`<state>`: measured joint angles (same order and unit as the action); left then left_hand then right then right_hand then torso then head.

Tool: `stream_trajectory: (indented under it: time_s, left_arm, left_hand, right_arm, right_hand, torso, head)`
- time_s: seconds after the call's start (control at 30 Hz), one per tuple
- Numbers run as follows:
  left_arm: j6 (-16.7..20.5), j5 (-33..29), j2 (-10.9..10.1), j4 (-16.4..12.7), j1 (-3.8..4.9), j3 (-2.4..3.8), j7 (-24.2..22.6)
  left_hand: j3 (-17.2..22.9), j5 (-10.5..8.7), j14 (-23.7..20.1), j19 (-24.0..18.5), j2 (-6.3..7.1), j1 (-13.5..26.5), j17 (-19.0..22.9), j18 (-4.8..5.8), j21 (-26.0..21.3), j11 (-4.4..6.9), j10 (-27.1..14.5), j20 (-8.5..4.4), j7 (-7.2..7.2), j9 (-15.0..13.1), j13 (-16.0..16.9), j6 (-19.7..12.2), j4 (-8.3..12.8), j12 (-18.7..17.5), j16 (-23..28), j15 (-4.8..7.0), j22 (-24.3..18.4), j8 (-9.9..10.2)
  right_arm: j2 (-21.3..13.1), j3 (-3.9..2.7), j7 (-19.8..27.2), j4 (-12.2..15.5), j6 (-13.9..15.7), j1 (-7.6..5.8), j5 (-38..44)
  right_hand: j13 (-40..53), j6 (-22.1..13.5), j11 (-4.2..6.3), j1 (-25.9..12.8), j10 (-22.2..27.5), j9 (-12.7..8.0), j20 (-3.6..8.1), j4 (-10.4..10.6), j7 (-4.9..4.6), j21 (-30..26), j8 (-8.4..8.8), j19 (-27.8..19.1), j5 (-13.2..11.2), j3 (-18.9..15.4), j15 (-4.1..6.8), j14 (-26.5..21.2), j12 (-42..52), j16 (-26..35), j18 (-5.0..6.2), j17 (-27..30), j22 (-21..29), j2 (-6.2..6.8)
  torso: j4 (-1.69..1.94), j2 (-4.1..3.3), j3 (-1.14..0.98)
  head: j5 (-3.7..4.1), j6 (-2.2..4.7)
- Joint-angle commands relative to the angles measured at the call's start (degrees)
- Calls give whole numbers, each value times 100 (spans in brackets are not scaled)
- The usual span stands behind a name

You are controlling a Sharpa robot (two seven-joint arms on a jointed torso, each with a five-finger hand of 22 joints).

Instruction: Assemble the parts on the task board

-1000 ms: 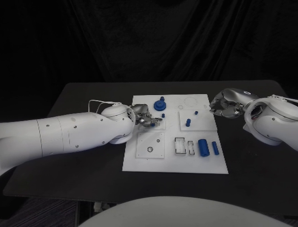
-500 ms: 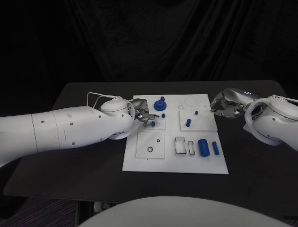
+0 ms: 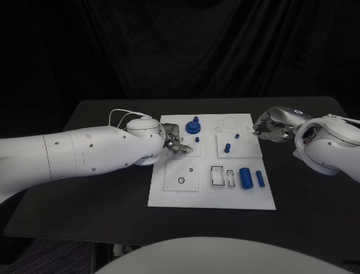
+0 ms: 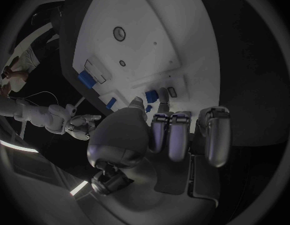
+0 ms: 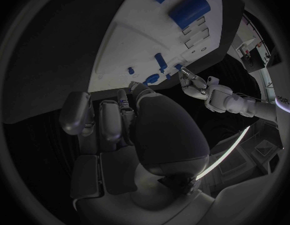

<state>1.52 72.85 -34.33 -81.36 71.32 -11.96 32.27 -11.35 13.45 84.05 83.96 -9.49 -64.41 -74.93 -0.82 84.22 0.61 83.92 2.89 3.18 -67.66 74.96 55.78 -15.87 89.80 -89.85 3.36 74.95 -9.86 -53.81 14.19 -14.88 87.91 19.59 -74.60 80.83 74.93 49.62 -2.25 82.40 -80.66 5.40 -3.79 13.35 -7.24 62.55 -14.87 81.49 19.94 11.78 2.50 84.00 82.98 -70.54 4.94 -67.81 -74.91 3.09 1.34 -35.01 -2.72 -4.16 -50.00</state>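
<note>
In the middle of the head view, the task board [image 3: 168, 197] lies white on the black table [image 3: 81, 217], its long side running away from the robot. Low on its right half, 2 blue parts rest loose beside the slots: a thick cylinder [image 3: 246, 177] and a thin bar [image 3: 261, 178], presumably parked there until they are wanted. Further up, a peg [image 3: 227, 148] stands in its square plate, with a small stud [image 3: 237, 136] just beyond it. At the upper middle sits the gear-like part [image 3: 194, 125], with a small piece [image 3: 197, 139] below it.

At the board's left edge, mid-frame, the left hand [image 3: 176, 141] reaches in from the left, fingers curled down over the plate. The left wrist view shows the fingertips [image 4: 162, 96] beside a small blue part [image 4: 151, 96]; whether they grip it I cannot tell. Its bent, low pose suggests it is seating or fetching something there.

Off the board's upper right corner, the right hand [image 3: 272, 129] hangs with its fingers drawn in on nothing visible, seemingly waiting clear of the work.
</note>
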Motion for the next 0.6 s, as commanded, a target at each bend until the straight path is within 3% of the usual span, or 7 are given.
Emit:
stream_trajectory:
  time_s: [0.03, 0.3, 0.6]
  left_arm:
    - [-299, -315, 49, 50, 17, 6, -100]
    - [-249, -358, 139, 155, 14, 3, -189]
    - [-105, -365, 199, 214, 9, 0, -251]
  left_hand:
    - [-8, 34, 595, 281, -7, -52, -1507, -69, -36, 21, 608, -16, 5, 8, 1504, -36, 29, 20, -15, 34, 1306, 17]
    - [-9, 21, 595, 271, -34, -53, -1507, -73, -54, 11, 608, -12, 18, 23, 1504, -60, -12, 20, -15, 27, 1301, 42]
    - [16, 184, 595, 261, -84, -105, -1507, -75, -67, -4, 608, 2, 34, 65, 1504, -86, -49, 20, -15, 12, 1298, 94]
  right_arm:
    - [2, -3, -70, -2, 7, 12, 18]
    - [8, -3, -79, 2, -9, 12, 18]
    - [5, -3, -92, 14, -25, 12, 18]
  right_hand:
    - [298, 28, 8, -15, 39, -5, -3, 5, 10, -40, -20, -38, 19, 45, -31, 132, -19, 26, 91, 7, -293, -12]
    - [298, 28, 8, -15, 39, -5, -3, 5, 10, -40, -20, -38, 19, 45, -31, 132, -19, 26, 91, 7, -293, -12]
    - [301, 31, 9, -15, 36, -6, -2, 5, 11, -40, -21, -36, 21, 49, -31, 133, -16, 22, 90, 2, -294, -14]
  torso:
    - [3, 2, 6]
    - [3, 4, 8]
    - [11, -9, 7]
  head:
    - [1, 0]
    - [3, 0]
    - [10, 0]
